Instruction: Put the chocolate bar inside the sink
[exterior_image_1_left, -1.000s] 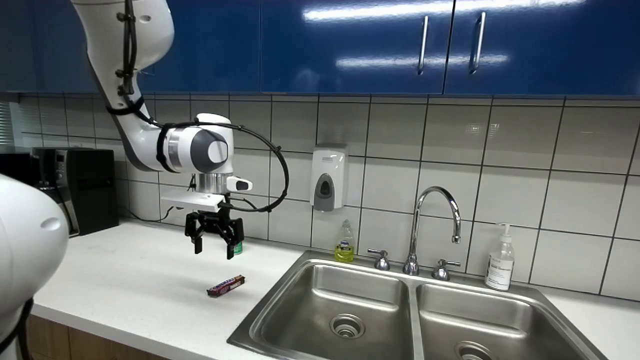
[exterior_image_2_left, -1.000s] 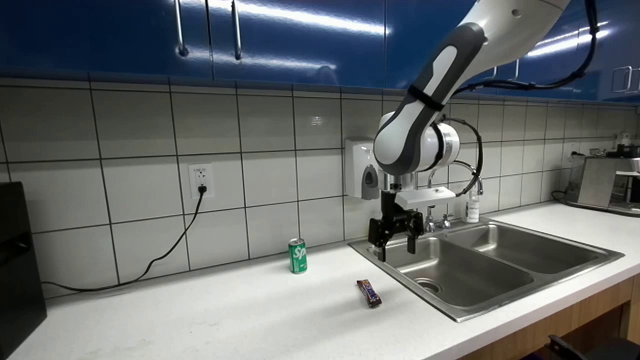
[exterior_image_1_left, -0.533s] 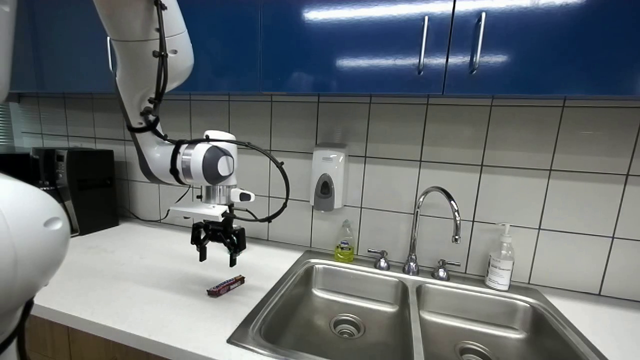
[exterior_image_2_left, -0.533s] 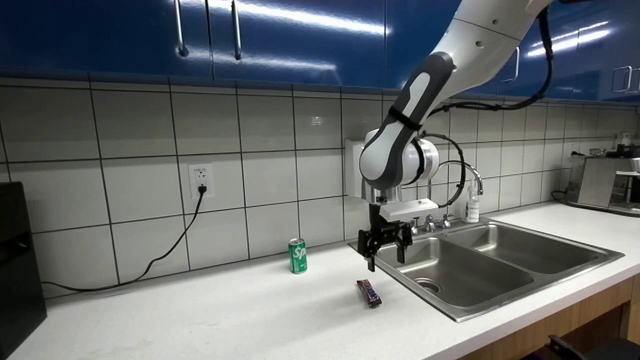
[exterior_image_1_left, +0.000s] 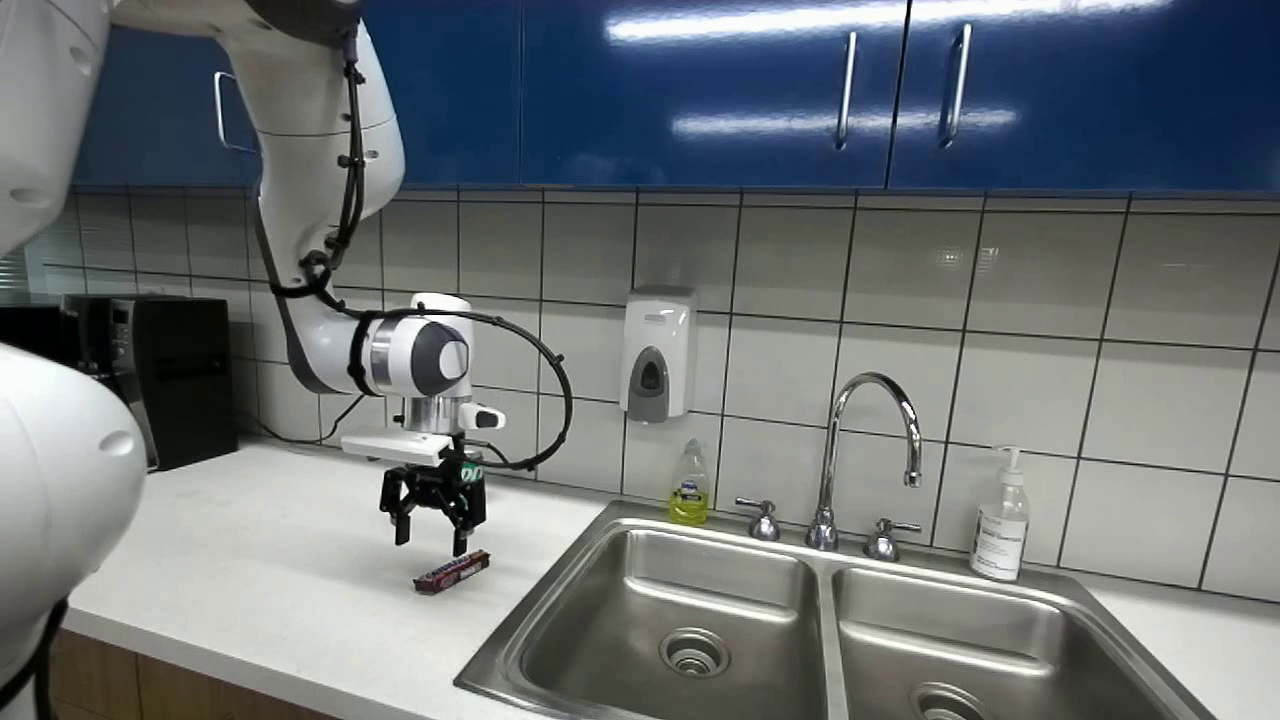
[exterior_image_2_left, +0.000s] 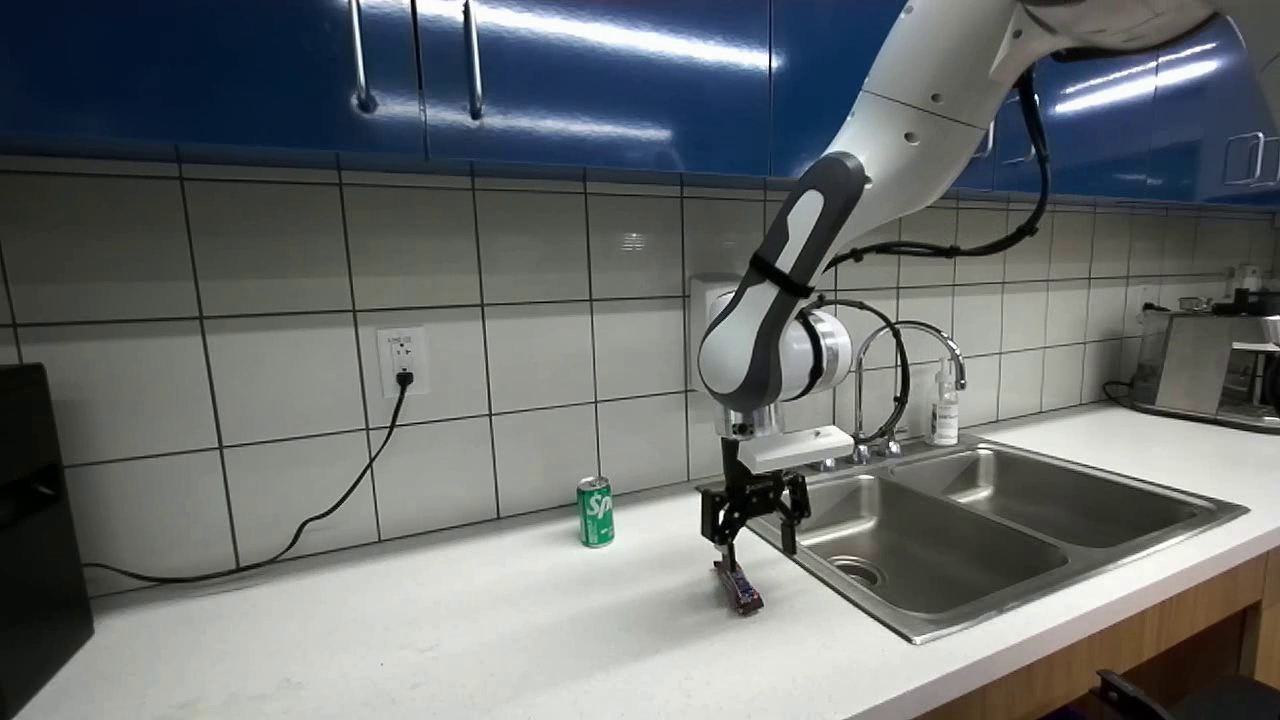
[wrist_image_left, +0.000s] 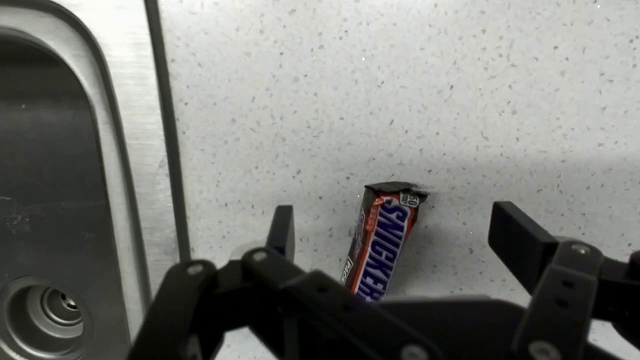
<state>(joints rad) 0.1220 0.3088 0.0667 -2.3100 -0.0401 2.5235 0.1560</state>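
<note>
spread end effector (exterior_image_1_left: 431, 537) hangs above chocolate bar (exterior_image_1_left: 452, 573) near sink (exterior_image_1_left: 740, 600).

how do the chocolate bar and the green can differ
Pose: the chocolate bar lies down, while the green can stands upright.
Shape: the chocolate bar is slim and elongated; the green can is a cylinder.
Colour: the chocolate bar's wrapper is dark brown and red with large blue lettering; the green can has white lettering.
Shared: both rest on the white counter, outside the sink.
</note>
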